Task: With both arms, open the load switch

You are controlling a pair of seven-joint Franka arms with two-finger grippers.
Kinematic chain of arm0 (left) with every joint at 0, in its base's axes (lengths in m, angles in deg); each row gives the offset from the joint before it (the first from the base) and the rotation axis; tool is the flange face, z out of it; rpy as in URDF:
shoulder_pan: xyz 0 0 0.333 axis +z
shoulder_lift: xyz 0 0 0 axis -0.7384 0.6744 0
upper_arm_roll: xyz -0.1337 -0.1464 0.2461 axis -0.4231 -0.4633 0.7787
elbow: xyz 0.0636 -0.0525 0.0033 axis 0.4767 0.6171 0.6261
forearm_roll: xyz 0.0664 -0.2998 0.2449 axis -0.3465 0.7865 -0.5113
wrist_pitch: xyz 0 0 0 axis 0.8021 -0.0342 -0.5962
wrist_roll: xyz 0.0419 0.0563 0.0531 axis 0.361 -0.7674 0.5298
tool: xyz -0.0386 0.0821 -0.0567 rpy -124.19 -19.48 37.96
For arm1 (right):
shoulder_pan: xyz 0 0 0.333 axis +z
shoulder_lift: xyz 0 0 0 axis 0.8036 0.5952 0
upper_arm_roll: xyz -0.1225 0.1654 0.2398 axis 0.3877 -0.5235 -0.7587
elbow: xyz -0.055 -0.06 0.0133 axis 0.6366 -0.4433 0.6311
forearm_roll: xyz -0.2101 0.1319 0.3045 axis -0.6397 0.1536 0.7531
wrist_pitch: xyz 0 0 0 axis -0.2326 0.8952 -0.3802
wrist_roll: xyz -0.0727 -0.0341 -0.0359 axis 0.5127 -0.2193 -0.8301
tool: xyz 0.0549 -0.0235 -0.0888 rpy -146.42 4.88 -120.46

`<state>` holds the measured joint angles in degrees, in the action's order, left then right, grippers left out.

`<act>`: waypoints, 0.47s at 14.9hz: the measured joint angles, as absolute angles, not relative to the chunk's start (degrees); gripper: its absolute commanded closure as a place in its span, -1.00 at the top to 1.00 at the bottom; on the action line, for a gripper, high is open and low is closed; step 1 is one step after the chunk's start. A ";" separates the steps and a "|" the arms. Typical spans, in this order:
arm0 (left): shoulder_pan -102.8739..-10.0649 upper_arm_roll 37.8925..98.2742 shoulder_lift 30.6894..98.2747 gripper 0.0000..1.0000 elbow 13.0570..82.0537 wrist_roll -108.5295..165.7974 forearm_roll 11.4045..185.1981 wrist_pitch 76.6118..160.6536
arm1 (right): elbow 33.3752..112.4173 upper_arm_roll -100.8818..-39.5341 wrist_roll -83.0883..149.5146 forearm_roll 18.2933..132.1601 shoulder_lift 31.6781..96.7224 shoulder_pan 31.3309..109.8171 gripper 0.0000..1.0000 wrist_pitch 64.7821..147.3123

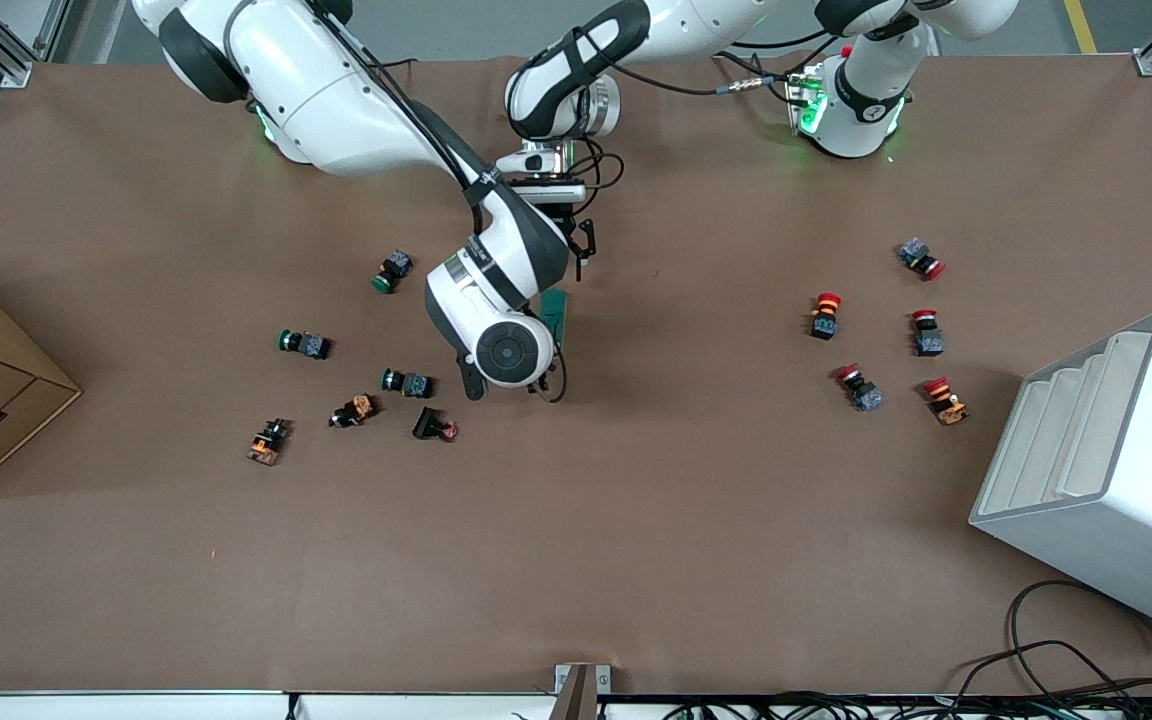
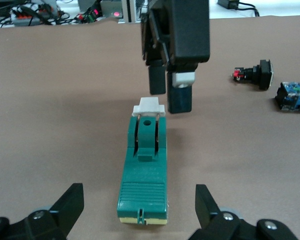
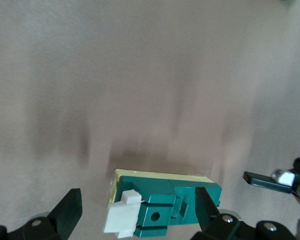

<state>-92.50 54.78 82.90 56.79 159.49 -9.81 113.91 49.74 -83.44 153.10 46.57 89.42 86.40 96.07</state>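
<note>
Green switch lies on bench mid-table under both grippers. Left gripper spread astride body; right gripper spread at white handle. Clamp body first, then lift handle slowly.

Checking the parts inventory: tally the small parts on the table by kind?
Load switch: 1
Green-capped buttons: 3
Red-capped buttons: 5
Other buttons, cap colour unclear: 3
Total: 12
</note>
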 measured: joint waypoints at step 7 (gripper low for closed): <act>-93.54 56.01 87.22 0.98 56.91 159.49 -14.58 110.51 | 49.67 -83.93 153.92 48.68 90.64 87.12 1.00 95.82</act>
